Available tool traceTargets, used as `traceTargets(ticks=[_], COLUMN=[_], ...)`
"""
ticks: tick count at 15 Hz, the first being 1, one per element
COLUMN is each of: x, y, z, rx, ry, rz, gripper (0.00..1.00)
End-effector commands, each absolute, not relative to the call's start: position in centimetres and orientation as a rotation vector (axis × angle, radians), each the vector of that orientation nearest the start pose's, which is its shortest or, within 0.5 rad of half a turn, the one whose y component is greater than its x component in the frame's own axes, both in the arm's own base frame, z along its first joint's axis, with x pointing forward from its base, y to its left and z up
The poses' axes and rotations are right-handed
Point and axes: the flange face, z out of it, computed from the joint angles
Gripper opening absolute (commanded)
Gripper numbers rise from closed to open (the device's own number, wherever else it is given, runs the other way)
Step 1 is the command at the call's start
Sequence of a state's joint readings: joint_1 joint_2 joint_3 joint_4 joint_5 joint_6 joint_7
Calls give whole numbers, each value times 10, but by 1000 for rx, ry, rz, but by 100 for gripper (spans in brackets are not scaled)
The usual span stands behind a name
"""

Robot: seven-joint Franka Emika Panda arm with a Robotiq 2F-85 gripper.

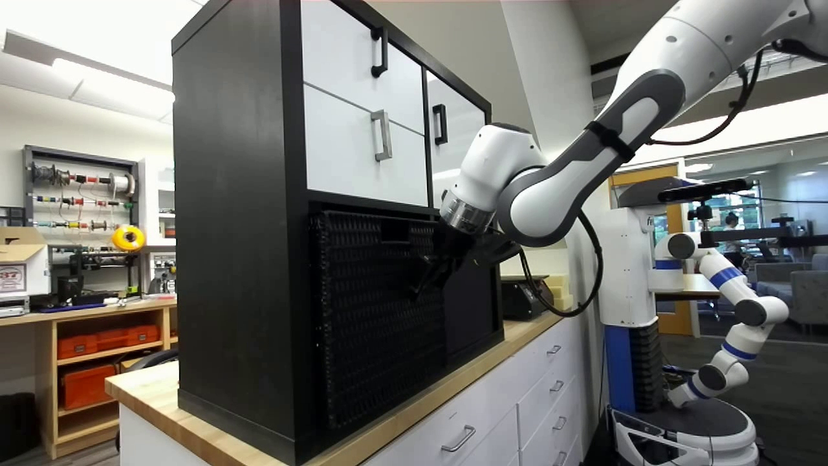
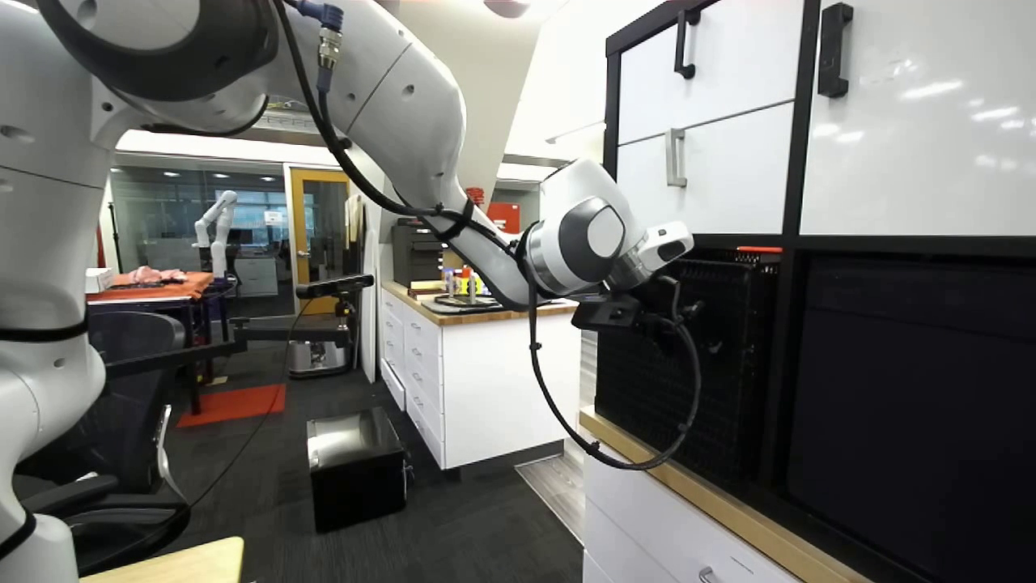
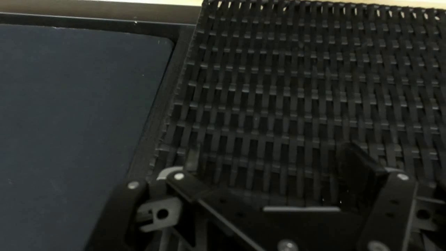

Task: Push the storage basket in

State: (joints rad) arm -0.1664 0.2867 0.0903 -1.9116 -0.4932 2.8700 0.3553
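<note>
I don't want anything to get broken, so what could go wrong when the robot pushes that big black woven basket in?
It might jam: the spread black fingers are nearer one side edge of the large black woven basket, so a push could twist it against the black-framed, white-doored cabinet.

The fingers could also catch in gaps in the weave.

The black cable looping below the white-and-grey arm might snag something.

- White carton with brown cardboard flaps (image 1: 39,270), in an exterior view: pale label (image 1: 11,279) bearing red figures, apparently "37"; smaller print illegible.
- White upright robot body (image 1: 623,272), same view: small dark lettering (image 1: 649,221), apparently beginning "f"; remainder illegible.
- White rectangular sheet (image 2: 275,218), in an exterior view, on or behind clear glass partition (image 2: 158,198): too small to read.
</note>
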Motion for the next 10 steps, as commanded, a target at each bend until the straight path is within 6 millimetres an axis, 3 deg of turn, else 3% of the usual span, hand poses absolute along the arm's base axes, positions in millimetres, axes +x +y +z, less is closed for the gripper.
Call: traceTargets(ticks=[1, 6, 10], x=[639, 600, 570], y=[-20, -5, -11], z=[428, 446, 483], rx=[-3083, -3067, -3093], ry=[10, -30, -59], rz=[-1045, -824, -668], gripper=[100, 100, 100])
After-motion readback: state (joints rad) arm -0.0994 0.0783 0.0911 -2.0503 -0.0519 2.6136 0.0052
